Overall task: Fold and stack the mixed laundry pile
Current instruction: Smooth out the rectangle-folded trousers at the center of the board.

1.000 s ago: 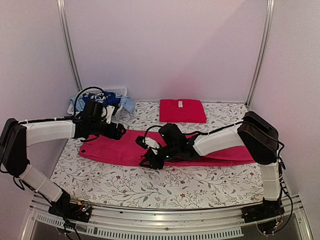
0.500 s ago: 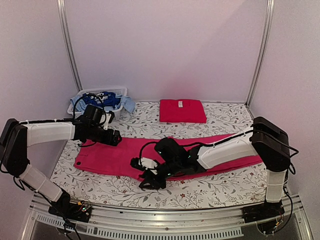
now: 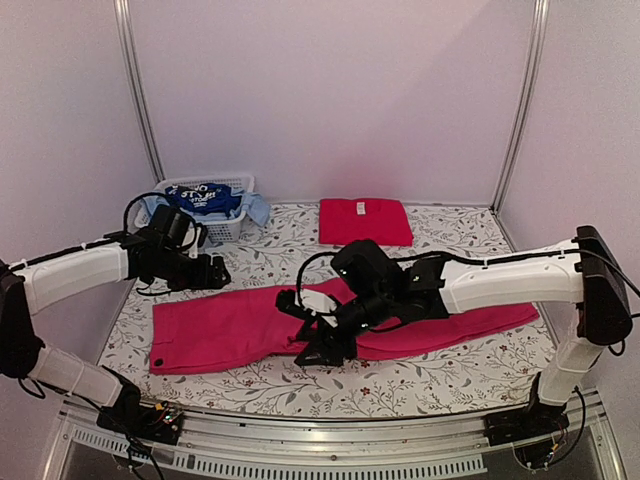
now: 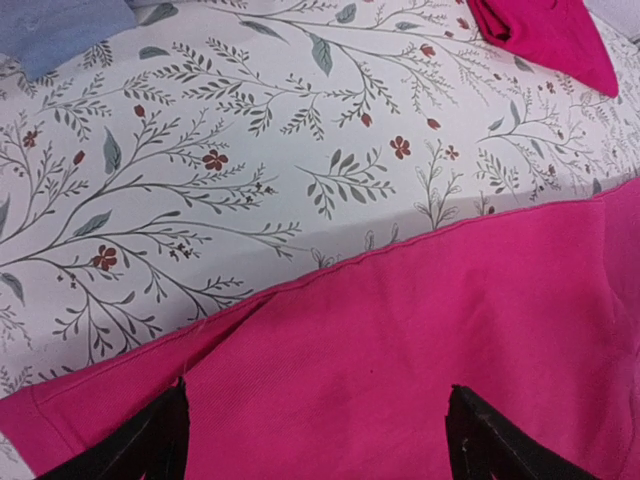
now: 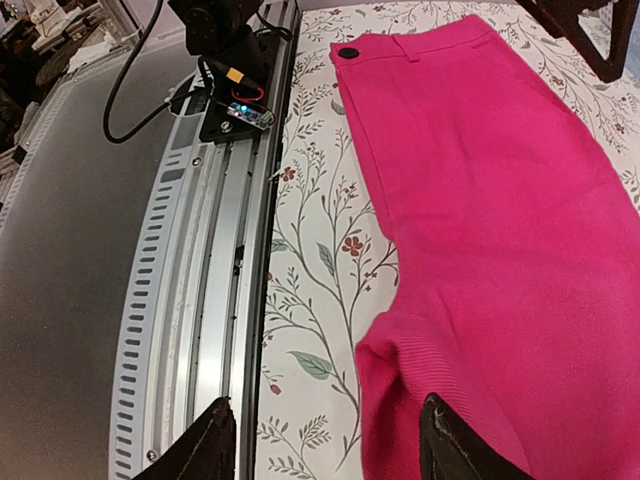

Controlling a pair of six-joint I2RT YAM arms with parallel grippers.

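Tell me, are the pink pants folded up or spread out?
Spread out. The pink pants lie long and flat across the table, unlike the red cloth folded square behind them.

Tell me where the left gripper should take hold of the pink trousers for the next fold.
Best guess: pinch the waistband corner of the pink trousers, by the black button, with the left gripper descending from above at the left end. They lie flat, so only that thick edge offers something to pinch.
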